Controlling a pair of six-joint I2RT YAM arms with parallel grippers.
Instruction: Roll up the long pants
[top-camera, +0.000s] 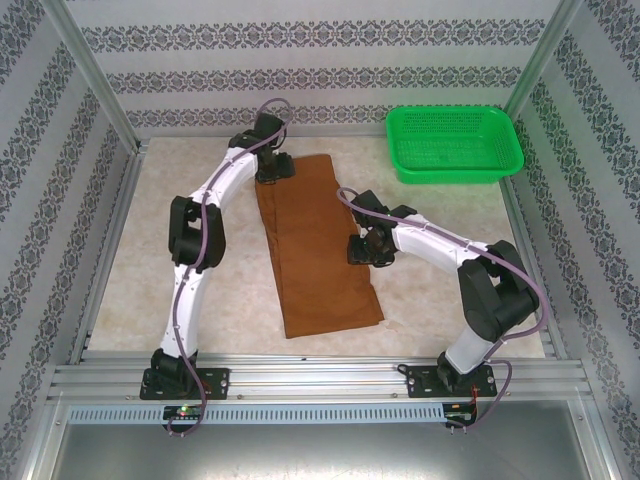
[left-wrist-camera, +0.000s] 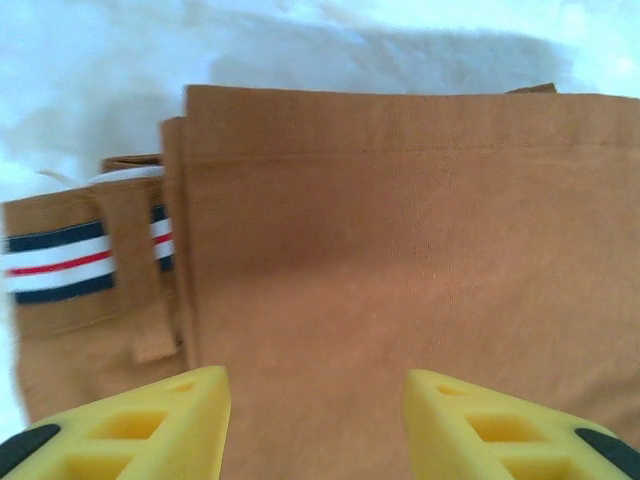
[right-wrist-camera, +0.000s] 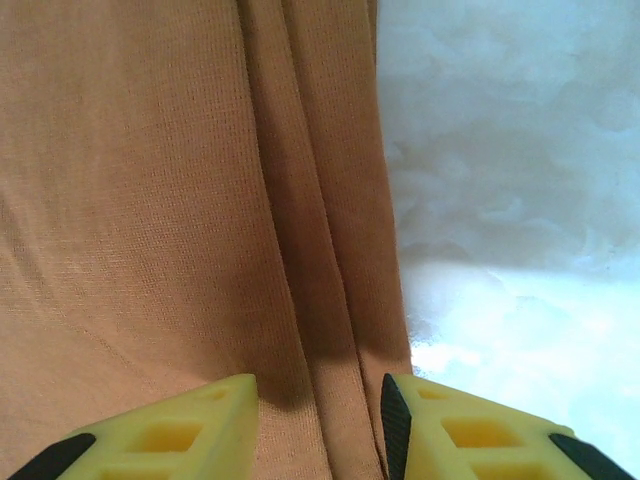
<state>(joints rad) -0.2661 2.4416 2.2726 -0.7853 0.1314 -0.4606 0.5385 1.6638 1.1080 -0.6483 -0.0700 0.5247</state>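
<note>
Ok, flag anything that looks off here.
Nothing spilled or damaged. The long pants lie folded in a slightly slanted strip; the striped waistband pokes out beside the top layer, so layers aren't flush.

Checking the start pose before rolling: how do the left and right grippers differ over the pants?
The left gripper sits at the long pants' far end by the striped waistband; the right gripper at their right edge, midway. Left jaws stand wider over flat cloth; right jaws sit over the folded edge. Both are open.

long pants (top-camera: 315, 250) centre, basket (top-camera: 455, 172) far right
</note>
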